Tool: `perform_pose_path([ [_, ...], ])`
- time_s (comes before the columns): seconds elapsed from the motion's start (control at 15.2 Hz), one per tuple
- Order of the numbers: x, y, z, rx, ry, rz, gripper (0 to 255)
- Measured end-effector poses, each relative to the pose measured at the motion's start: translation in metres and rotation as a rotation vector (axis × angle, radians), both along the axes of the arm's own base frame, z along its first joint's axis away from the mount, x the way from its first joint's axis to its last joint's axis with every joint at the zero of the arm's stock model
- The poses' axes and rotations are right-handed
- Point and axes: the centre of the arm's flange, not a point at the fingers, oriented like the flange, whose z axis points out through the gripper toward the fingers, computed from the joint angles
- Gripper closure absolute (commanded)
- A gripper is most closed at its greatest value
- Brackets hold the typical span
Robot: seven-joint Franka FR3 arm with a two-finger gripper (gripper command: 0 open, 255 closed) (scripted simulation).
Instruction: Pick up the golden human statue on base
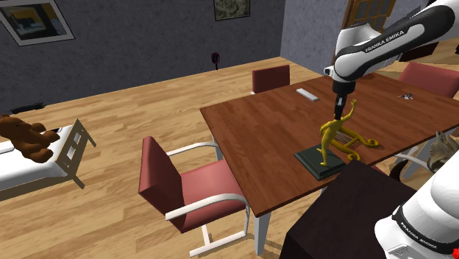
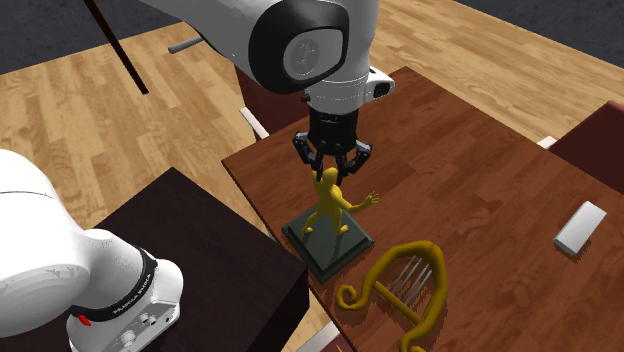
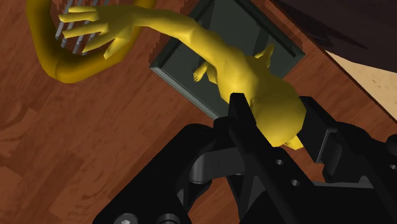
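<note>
One step is done: your tool (image 2: 331,169) clasps the head of the golden human statue (image 2: 329,206), upright on its dark base (image 2: 326,262) on the tabletop (image 2: 480,170). You have yet to lift it.

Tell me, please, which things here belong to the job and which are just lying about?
Job: golden statue on its dark base; gripper at its head; table beneath.
Lying about: golden lyre; white block; red chair; teddy bear.
</note>
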Motion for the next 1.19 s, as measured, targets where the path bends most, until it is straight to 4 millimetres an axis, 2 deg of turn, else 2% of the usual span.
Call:
perform_pose_path([
  [0.33, -0.001, -0.001, 0.005, 0.000, 0.001, 0.000, 255],
  [1.19, 0.000, 0.001, 0.071, 0.001, 0.002, 0.000, 255],
])
